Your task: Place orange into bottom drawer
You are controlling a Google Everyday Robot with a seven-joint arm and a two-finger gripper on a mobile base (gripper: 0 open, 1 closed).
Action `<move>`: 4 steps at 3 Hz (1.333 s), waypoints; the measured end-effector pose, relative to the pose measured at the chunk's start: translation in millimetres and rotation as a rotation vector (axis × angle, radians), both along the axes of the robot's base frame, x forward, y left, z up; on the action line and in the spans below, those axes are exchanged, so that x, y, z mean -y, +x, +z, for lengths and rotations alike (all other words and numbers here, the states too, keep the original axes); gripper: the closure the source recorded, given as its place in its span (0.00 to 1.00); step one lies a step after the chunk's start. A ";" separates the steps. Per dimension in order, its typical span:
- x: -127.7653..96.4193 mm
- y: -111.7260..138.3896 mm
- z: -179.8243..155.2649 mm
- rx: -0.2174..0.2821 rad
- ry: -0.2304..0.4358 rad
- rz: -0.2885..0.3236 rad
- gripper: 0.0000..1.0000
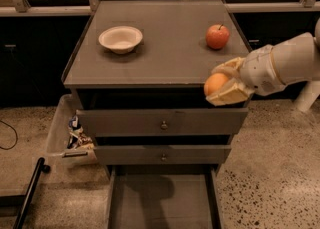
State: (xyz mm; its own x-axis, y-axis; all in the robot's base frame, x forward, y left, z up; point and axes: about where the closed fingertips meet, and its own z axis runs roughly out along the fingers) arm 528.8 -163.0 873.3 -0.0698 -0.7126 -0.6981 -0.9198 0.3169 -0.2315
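**Gripper clamping the orange right of centre**

You are seeing the gripper right of centre in the frame, with its pale fingers closing on the orange from above and below, so the fruit is being held clear of any surface. It is hanging just off the front right corner of the cabinet top, level with the dark gap above the top drawer. The white arm is reaching in from the right edge of the frame.

The bottom drawer is standing pulled out at the lower middle, below and to the left of the orange and well apart from it, with a shadow lying across its floor. On the cabinet top, a red apple is sitting at upper right and a white bowl at upper left. A pale bin holding packets is standing at lower left, just beside the cabinet.
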 end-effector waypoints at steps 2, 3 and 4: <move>1.4 14.7 -6.7 0.000 0.016 -0.018 1.00; 0.2 15.0 -60.2 -0.043 0.071 -0.045 1.00; -6.8 6.3 -134.9 -0.085 0.092 -0.023 1.00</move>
State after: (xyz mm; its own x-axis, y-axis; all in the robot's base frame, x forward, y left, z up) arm 535.1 -156.2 738.4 -0.1471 -0.6433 -0.7513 -0.9269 0.3548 -0.1222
